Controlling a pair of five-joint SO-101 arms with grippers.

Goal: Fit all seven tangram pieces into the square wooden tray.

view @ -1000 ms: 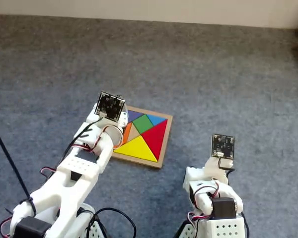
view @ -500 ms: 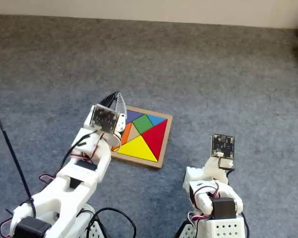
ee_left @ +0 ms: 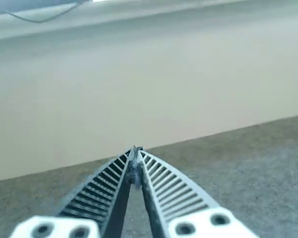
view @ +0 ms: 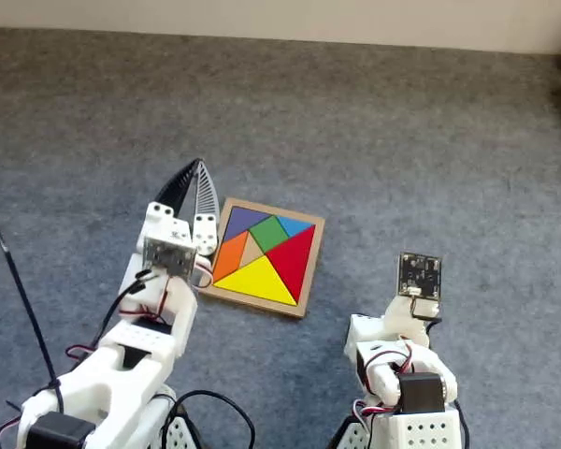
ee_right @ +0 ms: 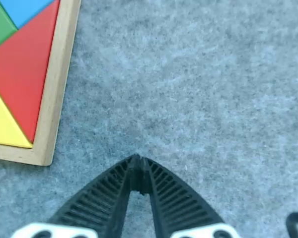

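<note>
Looks finished, by this judgement: seven tangram pieces [view: 258, 279] seated flat inside the square wooden tray [view: 312, 269], with no gap showing. Rests on the grey desk [view: 430, 140] between the two arms, nearer the left one. Being square, has no long axis; lies turned slightly, edges skewed to the desk's far edge. Left tool [view: 198, 166] pressed together, empty, raised beside the tray's corner. Right tool [ee_right: 136, 163] likewise pinched closed on nothing, near the tray's rim.

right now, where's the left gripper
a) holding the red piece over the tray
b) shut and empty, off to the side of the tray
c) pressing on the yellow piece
b: the left gripper is shut with nothing in it, over the carpet beside the tray.
</note>
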